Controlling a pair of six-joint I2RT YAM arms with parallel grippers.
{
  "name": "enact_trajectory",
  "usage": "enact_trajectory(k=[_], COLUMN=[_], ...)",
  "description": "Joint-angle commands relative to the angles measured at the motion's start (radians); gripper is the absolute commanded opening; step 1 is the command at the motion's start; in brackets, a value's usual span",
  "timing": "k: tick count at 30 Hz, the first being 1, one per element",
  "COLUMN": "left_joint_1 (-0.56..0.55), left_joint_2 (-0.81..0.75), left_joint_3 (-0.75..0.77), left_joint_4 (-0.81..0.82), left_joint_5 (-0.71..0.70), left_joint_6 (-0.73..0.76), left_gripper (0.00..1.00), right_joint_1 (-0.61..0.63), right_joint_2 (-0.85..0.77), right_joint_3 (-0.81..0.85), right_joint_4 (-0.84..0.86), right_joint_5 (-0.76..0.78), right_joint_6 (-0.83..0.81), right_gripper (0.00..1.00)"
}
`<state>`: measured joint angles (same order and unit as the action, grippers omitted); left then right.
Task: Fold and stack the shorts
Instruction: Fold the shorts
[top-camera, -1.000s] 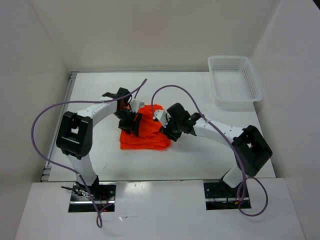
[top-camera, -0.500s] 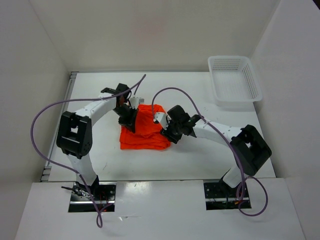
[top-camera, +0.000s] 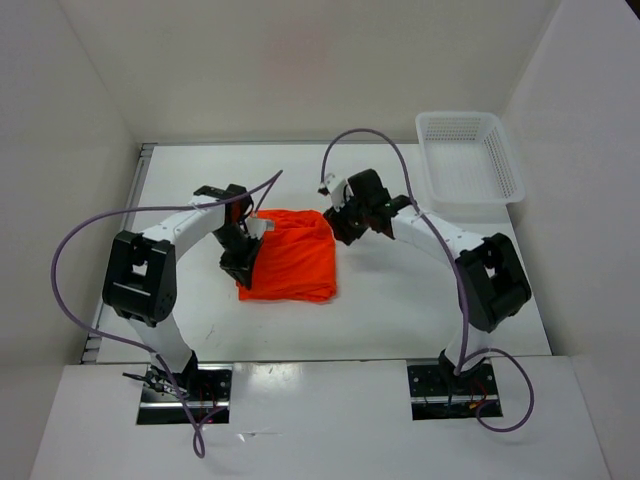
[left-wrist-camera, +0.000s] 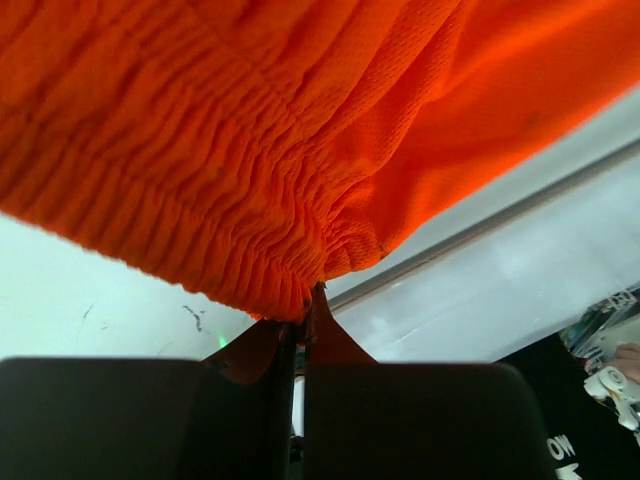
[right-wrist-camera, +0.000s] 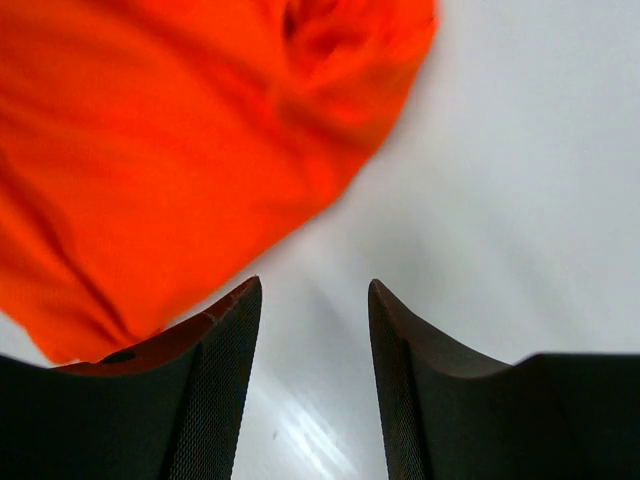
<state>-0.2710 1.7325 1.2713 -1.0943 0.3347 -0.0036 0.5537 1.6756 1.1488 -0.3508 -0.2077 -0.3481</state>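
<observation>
1. White table (top-camera: 400, 310): flat, matte surface, evenly lit.
2. White wall panels (top-camera: 300, 70): enclose the table at 9, 12 and 3 o'clock.
3. White mesh basket (top-camera: 472, 203): on the table at 2 o'clock.

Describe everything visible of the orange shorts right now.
The shorts are bright orange mesh-like fabric, folded into a rough rectangle on the white table between the arms. The left end effector is shut on the gathered waistband at their left edge. The right end effector is open beside their far right corner, gripping nothing.
</observation>
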Motion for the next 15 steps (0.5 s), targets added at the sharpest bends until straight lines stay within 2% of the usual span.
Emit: enact_trajectory(k=[1, 6, 10, 15], left_joint_1=[0.001, 0.001, 0.001, 0.021], left_joint_2=[0.031, 0.065, 0.074, 0.084], left_joint_3=[-0.015, -0.047, -0.056, -0.078], left_joint_4=[0.011, 0.082, 0.109, 0.128], left_joint_5=[-0.074, -0.128, -0.128, -0.128], left_joint_6=[0.004, 0.004, 0.004, 0.004], left_gripper=[0.0, 0.01, 0.01, 0.03], right_joint_1=[-0.015, -0.035, -0.035, -0.058], right_joint_2=[0.07, 0.206, 0.289, 0.383], right_joint_3=[0.158, 0.322, 0.37, 0.433], right_joint_4=[0.076, 0.115, 0.124, 0.124], right_joint_5=[-0.062, -0.073, -0.105, -0.125], right_joint_6=[0.113, 0.237, 0.29, 0.281], right_gripper=[0.53, 0.53, 0.55, 0.58])
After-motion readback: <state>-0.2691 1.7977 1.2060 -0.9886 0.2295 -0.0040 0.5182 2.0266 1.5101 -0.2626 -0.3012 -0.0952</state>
